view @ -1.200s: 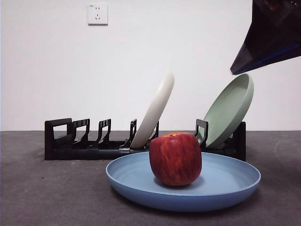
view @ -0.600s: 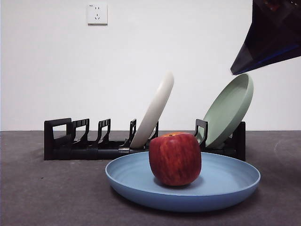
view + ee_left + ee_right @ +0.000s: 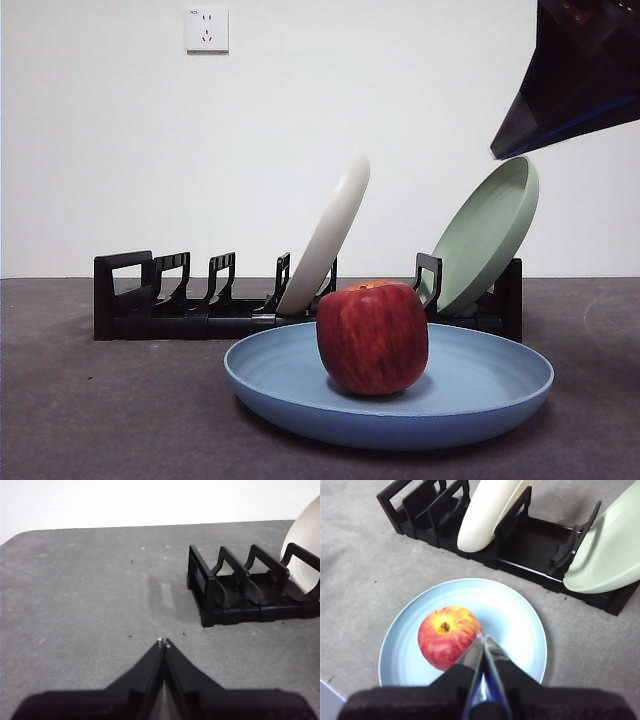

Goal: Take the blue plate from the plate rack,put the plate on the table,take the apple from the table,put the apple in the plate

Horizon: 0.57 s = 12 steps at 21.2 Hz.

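The blue plate (image 3: 480,395) lies flat on the table (image 3: 100,410) in front of the plate rack (image 3: 190,305). The apple (image 3: 373,337) stands in the middle of the plate; the right wrist view shows the apple (image 3: 447,635) on the plate (image 3: 515,620). My right gripper (image 3: 483,638) is shut and empty, hovering above the plate beside the apple; it shows as a dark tip at the top right in the front view (image 3: 580,80). My left gripper (image 3: 163,642) is shut and empty over bare table, apart from the rack's end (image 3: 240,590).
A cream-white plate (image 3: 330,235) leans in the middle of the rack and a pale green plate (image 3: 490,235) leans at its right end. A wall socket (image 3: 207,29) is on the white wall behind.
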Available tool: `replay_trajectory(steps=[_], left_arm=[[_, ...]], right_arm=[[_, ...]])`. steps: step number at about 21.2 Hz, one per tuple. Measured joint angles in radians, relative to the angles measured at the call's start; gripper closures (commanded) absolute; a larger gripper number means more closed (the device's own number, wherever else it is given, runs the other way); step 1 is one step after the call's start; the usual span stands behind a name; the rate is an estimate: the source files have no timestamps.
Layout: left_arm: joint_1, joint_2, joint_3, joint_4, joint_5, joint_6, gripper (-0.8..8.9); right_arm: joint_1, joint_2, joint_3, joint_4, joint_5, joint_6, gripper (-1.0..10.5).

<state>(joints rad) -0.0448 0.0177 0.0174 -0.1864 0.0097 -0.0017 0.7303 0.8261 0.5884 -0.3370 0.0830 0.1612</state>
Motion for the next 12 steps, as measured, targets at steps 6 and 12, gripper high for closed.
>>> replay_trajectory(steps=[6,12], left_arm=[[0.0,0.0,0.0,0.0,0.0,0.0,8.14],[0.0,0.0,0.0,0.0,-0.001,0.0,8.14]], right_arm=[[-0.18,-0.169,-0.009,-0.036,-0.009,-0.113,9.6],[-0.558,-0.47,-0.201,0.057,-0.216,-0.125,9.6]])
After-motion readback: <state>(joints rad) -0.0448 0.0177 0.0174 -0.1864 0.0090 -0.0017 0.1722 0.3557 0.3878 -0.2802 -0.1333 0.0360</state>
